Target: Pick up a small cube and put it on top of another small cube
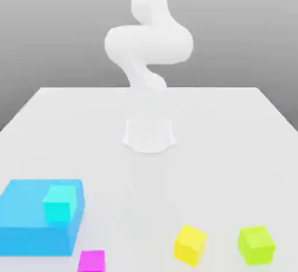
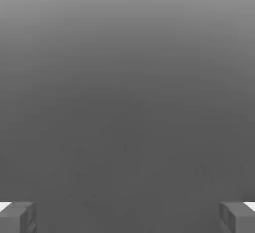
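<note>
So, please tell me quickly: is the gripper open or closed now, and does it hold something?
Gripper: open, fingers wide apart, holding nothing.

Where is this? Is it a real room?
Probably a computer-made test scene, not a real room: a plain white table, a smooth white robot arm, and bright plastic-looking blocks like the small matte magenta cube.

big blue block (image 1: 29,221) at the exterior view's left; yellow cube (image 1: 190,244) beside lime-green cube (image 1: 256,244)

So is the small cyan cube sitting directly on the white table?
No, the small cyan cube rests on top of the large flat blue block.
</note>
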Controlling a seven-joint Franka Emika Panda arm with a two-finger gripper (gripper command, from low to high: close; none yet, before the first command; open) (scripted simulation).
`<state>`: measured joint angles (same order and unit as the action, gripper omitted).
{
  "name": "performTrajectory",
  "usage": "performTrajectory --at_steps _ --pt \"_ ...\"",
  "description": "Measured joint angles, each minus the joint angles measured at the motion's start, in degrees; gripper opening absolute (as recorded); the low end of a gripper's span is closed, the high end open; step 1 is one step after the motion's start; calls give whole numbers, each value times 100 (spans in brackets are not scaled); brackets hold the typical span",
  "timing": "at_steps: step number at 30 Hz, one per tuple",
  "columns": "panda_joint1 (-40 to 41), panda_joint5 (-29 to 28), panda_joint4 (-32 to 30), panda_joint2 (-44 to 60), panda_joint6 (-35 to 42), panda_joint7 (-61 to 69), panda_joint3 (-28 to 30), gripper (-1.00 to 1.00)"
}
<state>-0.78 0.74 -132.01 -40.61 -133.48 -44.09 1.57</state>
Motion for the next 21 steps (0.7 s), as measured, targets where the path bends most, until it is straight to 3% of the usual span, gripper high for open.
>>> performTrajectory --at_steps 21 --pt "-104 837 -191 4394 -1430 1628 867 0"
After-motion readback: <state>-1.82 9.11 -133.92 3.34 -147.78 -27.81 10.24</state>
